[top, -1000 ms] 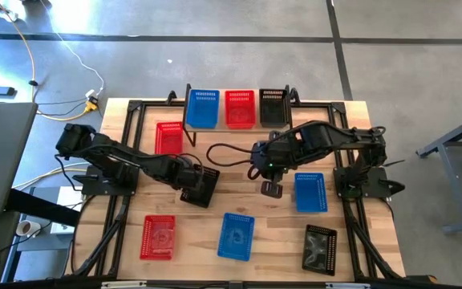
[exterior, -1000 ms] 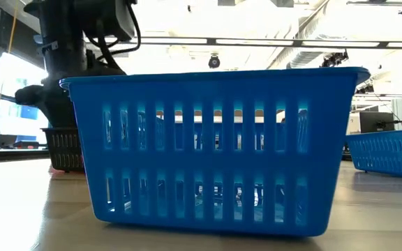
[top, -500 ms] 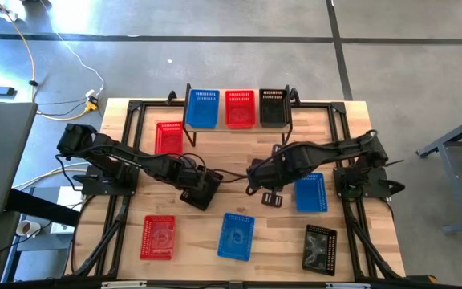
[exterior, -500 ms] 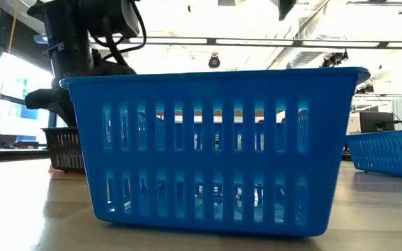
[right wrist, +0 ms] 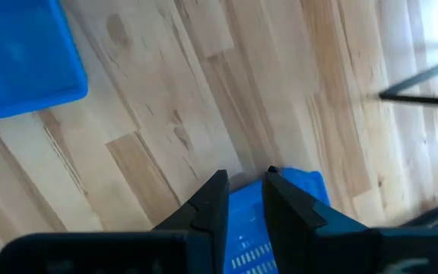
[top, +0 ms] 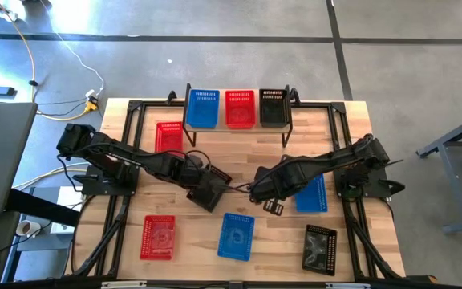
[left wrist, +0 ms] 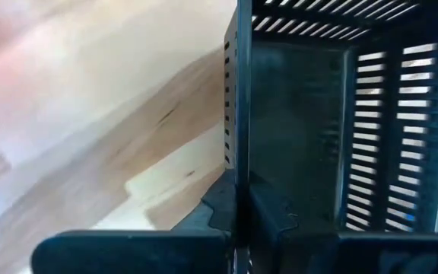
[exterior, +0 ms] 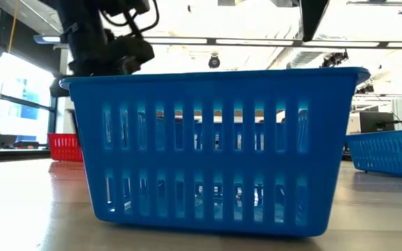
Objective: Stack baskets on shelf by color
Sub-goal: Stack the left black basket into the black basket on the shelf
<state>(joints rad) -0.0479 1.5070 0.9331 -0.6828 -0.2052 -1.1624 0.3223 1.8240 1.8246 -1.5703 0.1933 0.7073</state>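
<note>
On the shelf at the far edge stand a blue, a red and a black basket. My left gripper is shut on another black basket mid-table. My right gripper hangs over bare wood with its fingers a little apart. It is between the blue basket near the front and the blue basket to the right, and touches neither. A corner of blue plastic shows just past its fingertips. My left gripper pinches one side wall of the black basket at its rim, one finger inside the basket and one outside. The fingers come from above, slanting down. The basket hangs below them, mouth up, off the table.
On the table stand a red basket by the shelf's left leg, a red basket at the near left and a black basket at the near right. The front blue basket fills the low view.
My left gripper has shut on the black basket's wall and raised it off the table, drifting a little toward the near right. My right gripper has come down and toward the near edge while turning, its finger gap unchanged.
</note>
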